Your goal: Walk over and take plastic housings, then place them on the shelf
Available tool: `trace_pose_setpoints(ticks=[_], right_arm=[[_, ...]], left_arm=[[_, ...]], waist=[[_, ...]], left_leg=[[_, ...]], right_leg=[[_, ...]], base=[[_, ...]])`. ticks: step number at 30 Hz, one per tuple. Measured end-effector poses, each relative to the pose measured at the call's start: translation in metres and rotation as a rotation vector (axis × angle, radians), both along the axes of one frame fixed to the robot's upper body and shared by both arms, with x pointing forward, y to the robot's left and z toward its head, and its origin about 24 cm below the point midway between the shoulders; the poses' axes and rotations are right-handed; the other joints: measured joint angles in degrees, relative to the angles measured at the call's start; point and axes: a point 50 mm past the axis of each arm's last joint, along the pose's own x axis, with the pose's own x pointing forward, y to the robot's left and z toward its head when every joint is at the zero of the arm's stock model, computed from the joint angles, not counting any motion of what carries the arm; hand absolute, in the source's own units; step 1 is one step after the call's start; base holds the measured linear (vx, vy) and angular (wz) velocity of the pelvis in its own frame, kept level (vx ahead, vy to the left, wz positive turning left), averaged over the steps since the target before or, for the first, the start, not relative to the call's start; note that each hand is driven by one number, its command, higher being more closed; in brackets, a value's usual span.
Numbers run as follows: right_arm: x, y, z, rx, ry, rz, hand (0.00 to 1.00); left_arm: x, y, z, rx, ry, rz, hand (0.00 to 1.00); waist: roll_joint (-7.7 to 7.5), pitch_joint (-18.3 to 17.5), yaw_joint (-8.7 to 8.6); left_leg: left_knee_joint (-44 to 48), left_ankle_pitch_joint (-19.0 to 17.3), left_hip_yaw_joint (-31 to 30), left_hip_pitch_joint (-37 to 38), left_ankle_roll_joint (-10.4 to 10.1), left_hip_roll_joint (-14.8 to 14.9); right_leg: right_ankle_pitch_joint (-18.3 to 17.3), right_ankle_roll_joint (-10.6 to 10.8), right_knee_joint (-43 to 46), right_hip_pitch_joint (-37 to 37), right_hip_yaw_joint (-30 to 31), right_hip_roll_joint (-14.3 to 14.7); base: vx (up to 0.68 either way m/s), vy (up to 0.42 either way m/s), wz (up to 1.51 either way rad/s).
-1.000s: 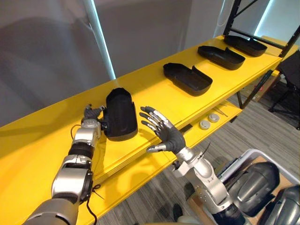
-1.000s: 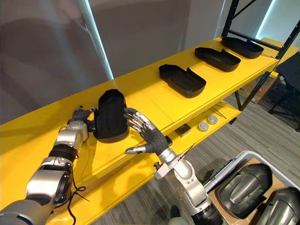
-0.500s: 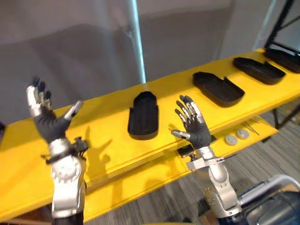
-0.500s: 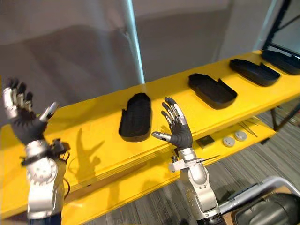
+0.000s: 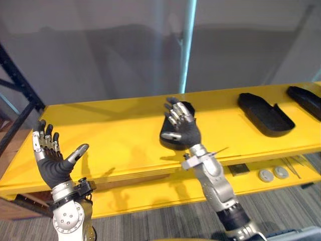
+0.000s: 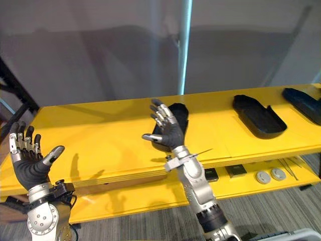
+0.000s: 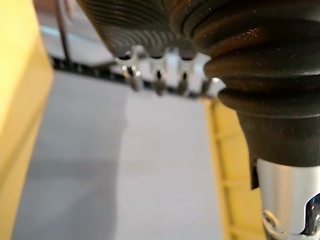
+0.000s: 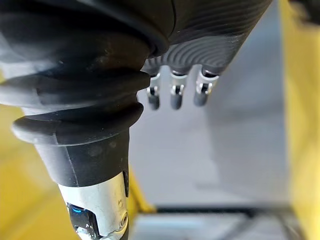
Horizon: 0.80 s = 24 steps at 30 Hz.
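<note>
Grey wall closes off the far side, so nothing can travel past the back of the yellow shelf. Its front edge runs just below both hands, with a lower shelf underneath and a black rack post out beyond the left hand.

Three plastic housings lie on the shelf. The nearest housing is directly behind the right hand. A second housing and a third housing sit well apart, further out on that hand's outer side.

Both hands are empty, fingers spread and straight. The left hand is raised palm-up in front of the shelf edge.

The main risk, as I judge it, is the right hand. I cannot tell whether it touches the nearest housing. If it does, a careless pull could catch the rim and drag the housing toward the front edge, and a forward push would skew it against the wall. The left hand swinging outward could strike the rack post.

Free room is widest on the bare yellow stretch between the two hands. Small round parts on the lower shelf sit low and out of the way.
</note>
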Motion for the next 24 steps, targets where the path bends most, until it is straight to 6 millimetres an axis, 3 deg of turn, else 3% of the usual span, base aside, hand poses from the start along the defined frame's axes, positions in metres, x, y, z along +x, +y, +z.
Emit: trace_pose_setpoints(ticks=[4,8,10,15,18,24], right_arm=[[0.002,0.029,-0.023,-0.082,0.122,0.018,0.0],[-0.004,0.059,-0.044,-0.262,0.175,0.07,0.0],[-0.002,0.066,-0.053,-0.339,0.205,0.041,0.0],[0.01,0.051,-0.069,-0.483,0.218,-0.178,0.0],[0.018,0.043,-0.063,-0.497,0.197,-0.303,0.0],[0.042,0.016,-0.052,-0.516,0.206,-0.577,0.0]], left_arm=[[-0.001,-0.002,-0.012,-0.053,0.043,-0.027,0.0],[0.001,-0.017,-0.023,-0.116,0.073,-0.115,0.0],[0.005,-0.026,-0.028,-0.134,0.089,-0.172,0.0],[0.011,-0.046,-0.042,-0.202,0.137,-0.274,0.0],[0.013,-0.057,-0.045,-0.246,0.15,-0.342,0.0],[0.024,-0.101,-0.066,-0.307,0.236,-0.568,0.0]], waist=[[-0.05,0.0,0.97],[-0.45,0.3,3.16],[-0.59,0.4,3.25],[-0.33,0.8,4.06],[0.32,1.5,4.14],[2.01,3.1,4.77]], left_leg=[[0.0,0.1,-2.2,-0.6,0.1,-0.9],[-0.1,0.1,-2.7,-0.8,0.1,-1.2],[-0.1,0.1,-3.7,-1.1,0.1,-1.3],[-0.1,0.4,-4.4,-1.7,0.3,-1.6],[-0.1,0.4,-4.3,-1.6,0.3,-1.7],[0.6,0.4,-4.2,-1.9,0.3,-1.4]], right_leg=[[-0.5,0.7,0.0,0.8,-2.3,-0.8],[-0.7,0.9,0.0,0.9,-2.8,-1.1],[-0.9,0.9,0.0,1.0,-3.8,-1.1],[-0.9,0.9,0.0,0.9,-4.6,-1.3],[-0.9,0.9,0.0,1.0,-4.6,-1.5],[-0.9,0.9,0.0,1.0,-4.5,-1.1]], base=[[-0.01,0.013,0.33],[0.0,0.016,0.09],[0.0,-0.005,0.19],[0.0,0.005,0.1],[0.0,0.0,0.0],[0.0,0.0,0.0]])
